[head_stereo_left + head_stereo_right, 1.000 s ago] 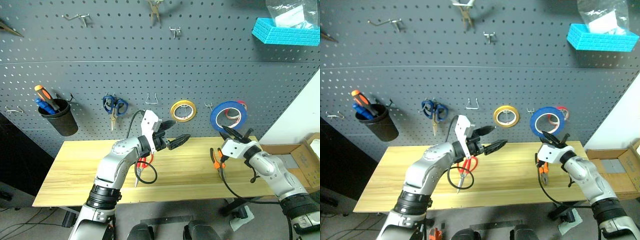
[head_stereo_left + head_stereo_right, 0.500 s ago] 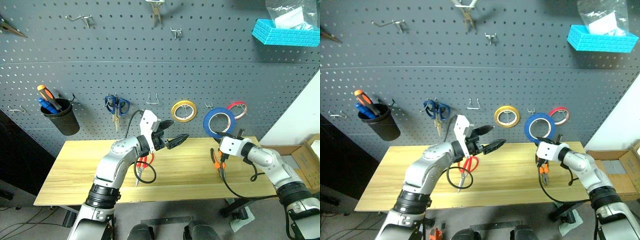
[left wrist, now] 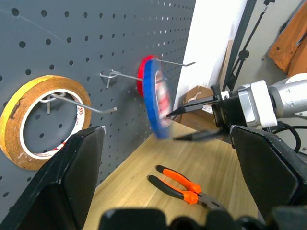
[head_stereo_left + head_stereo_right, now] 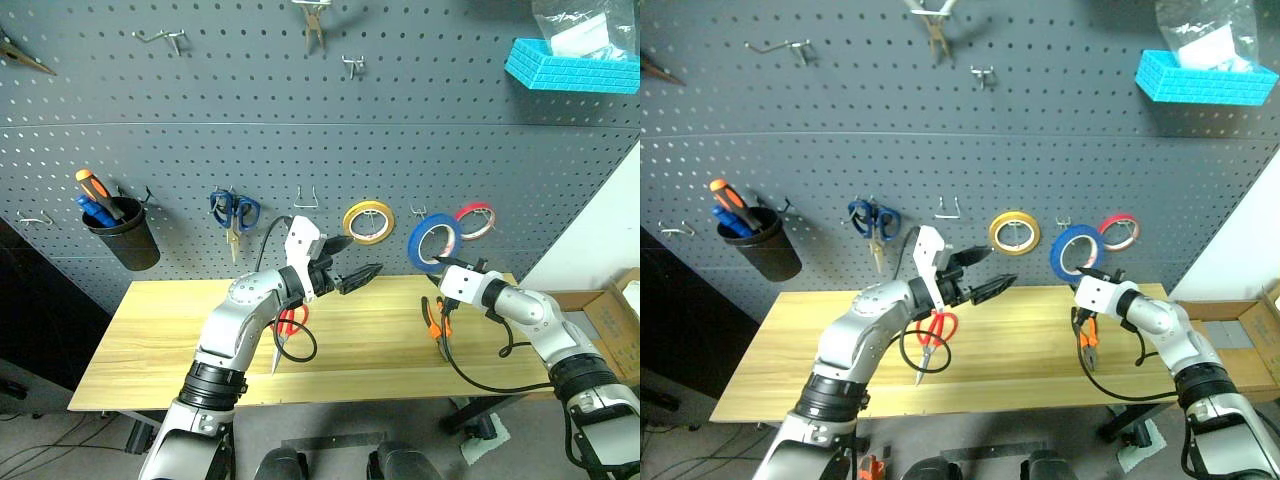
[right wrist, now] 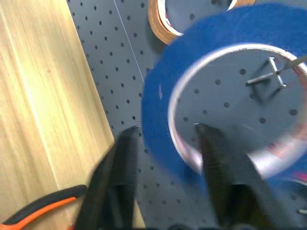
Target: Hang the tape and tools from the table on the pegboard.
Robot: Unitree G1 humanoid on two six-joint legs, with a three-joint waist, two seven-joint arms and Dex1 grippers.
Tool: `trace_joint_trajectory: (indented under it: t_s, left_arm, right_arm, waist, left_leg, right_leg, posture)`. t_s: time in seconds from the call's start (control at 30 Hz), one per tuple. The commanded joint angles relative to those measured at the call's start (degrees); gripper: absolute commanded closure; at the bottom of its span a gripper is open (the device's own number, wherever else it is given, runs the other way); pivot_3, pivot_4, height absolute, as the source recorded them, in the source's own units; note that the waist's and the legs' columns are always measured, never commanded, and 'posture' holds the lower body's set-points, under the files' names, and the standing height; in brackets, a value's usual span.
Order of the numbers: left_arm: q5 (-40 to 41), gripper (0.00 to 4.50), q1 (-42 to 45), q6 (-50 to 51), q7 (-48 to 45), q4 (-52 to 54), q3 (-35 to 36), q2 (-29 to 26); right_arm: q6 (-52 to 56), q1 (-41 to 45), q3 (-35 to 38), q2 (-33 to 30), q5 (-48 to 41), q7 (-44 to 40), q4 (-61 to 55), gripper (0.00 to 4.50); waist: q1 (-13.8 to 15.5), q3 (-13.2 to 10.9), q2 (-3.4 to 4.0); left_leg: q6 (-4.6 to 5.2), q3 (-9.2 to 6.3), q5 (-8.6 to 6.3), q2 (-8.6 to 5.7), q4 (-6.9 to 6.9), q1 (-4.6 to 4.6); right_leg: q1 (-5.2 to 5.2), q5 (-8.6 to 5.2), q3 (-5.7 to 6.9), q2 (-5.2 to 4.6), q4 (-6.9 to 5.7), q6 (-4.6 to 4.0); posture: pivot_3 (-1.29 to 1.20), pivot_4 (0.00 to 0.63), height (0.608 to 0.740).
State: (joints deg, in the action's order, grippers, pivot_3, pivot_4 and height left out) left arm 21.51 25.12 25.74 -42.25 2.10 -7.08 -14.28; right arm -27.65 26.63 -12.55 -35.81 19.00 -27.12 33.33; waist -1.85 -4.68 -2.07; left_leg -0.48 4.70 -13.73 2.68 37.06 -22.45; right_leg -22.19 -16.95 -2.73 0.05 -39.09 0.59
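Blue tape (image 4: pixel 432 242) hangs on a hook of the pegboard (image 4: pixel 300 120), between the yellow roll (image 4: pixel 367 221) and the red roll (image 4: pixel 474 220). The right gripper (image 4: pixel 447 268) sits just below it, fingers (image 5: pixel 211 158) parted astride the ring's lower edge, no longer pinching it. The left gripper (image 4: pixel 360 275) hovers over the table (image 4: pixel 160 340), fingers spread wide, holding nothing. Pliers (image 4: pixel 436 325) and red-handled scissors (image 4: pixel 930 340) lie on the table.

I counted three tape rolls on the pegboard (image 4: pixel 180 130): yellow (image 4: pixel 367 221), blue (image 4: pixel 431 243), red (image 4: pixel 473 220). Two scissors: blue-handled (image 4: pixel 231 212), red-handled (image 4: pixel 290 322). One pliers (image 4: pixel 437 327) on the tabletop (image 4: pixel 150 340), one black cup (image 4: pixel 125 235).
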Motion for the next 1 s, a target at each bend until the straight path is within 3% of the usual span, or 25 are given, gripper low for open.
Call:
trace_joint_trajectory:
  t_s: [0.03, 0.17, 0.4, 0.53, 0.63, 0.8, 1.0]
  left_arm:
    - [0.2, 0.00, 0.7, -1.0, -0.7, 1.2, -0.2, 0.1]
    - [0.1, 0.00, 0.3, -1.0, -0.9, 1.4, -0.1, -0.1]
    - [0.4, 0.00, -4.1, 0.3, -0.4, 4.0, -0.2, -1.0]
    - [-1.1, 0.00, -13.2, -0.3, -0.8, 7.5, -2.4, -3.3]
    - [-3.6, 0.00, -17.3, -1.4, 0.0, 8.5, -5.0, -4.2]
    - [-7.0, 0.00, -20.9, -3.3, 0.4, 9.9, -10.2, -3.8]
    - [-7.9, 0.00, -22.0, -2.7, 1.9, 11.9, -11.6, -3.4]
  right_arm:
    - [-0.1, 1.3, 1.7, -0.6, -0.5, 1.4, -0.8, 1.30]
    - [0.6, -0.9, 2.3, -0.9, -1.3, 1.8, -2.4, 0.02]
    - [8.8, -12.5, 5.3, -0.5, -4.0, 1.0, -15.2, 0.02]
    - [28.7, -25.0, 6.9, 2.7, -9.5, -3.4, -32.7, 0.02]
    - [47.4, -26.9, 7.5, 6.8, -12.3, -4.0, -39.1, 0.02]
    - [72.7, -17.6, 9.8, 14.1, -15.0, 0.1, -32.5, 0.02]
    - [75.7, -2.6, 13.0, 15.5, -15.6, 5.5, -15.0, 0.02]
  waist:
    - [0.0, 0.0, 0.00]
    - [0.0, 0.0, 0.00]
    - [0.1, 0.0, 0.04]
    - [0.1, -0.2, 0.09]
    - [0.1, -0.9, 0.23]
    - [0.3, -3.4, 0.22]
    - [0.6, -5.5, 0.24]
  left_leg:
    - [0.00, 0.01, 0.00, 0.00, 0.00, 0.00]
    - [0.00, 0.00, 0.00, 0.00, 0.00, 0.00]
    - [0.08, 0.00, -0.05, 0.01, -0.02, 0.00]
    - [0.10, -0.02, -0.08, 0.06, -0.13, 0.12]
    - [0.12, 0.00, -0.09, 0.09, -0.15, 0.29]
    - [0.48, 0.00, 0.14, 0.02, -0.04, 0.75]
    - [0.81, 0.08, 0.35, -0.14, -0.03, 0.38]
  right_leg:
    - [0.00, 0.00, 0.00, 0.00, 0.00, 0.00]
    - [0.00, 0.00, 0.00, 0.00, 0.00, 0.00]
    - [0.01, -0.01, 0.01, -0.03, 0.00, 0.00]
    - [0.10, -0.07, 0.04, -0.08, 0.01, -0.08]
    - [0.17, -0.08, 0.04, -0.08, -0.03, -0.10]
    - [0.66, -0.01, 0.05, -0.29, 0.07, -0.27]
    - [0.31, 0.37, 0.14, -0.48, 0.08, -0.34]
  posture:
    - [0.02, 0.043, 0.740]
    - [0.02, 0.047, 0.740]
    - [0.02, 0.079, 0.740]
    - [0.03, 0.120, 0.740]
    - [0.04, 0.147, 0.740]
    - [0.05, 0.194, 0.740]
    - [0.10, 0.229, 0.740]
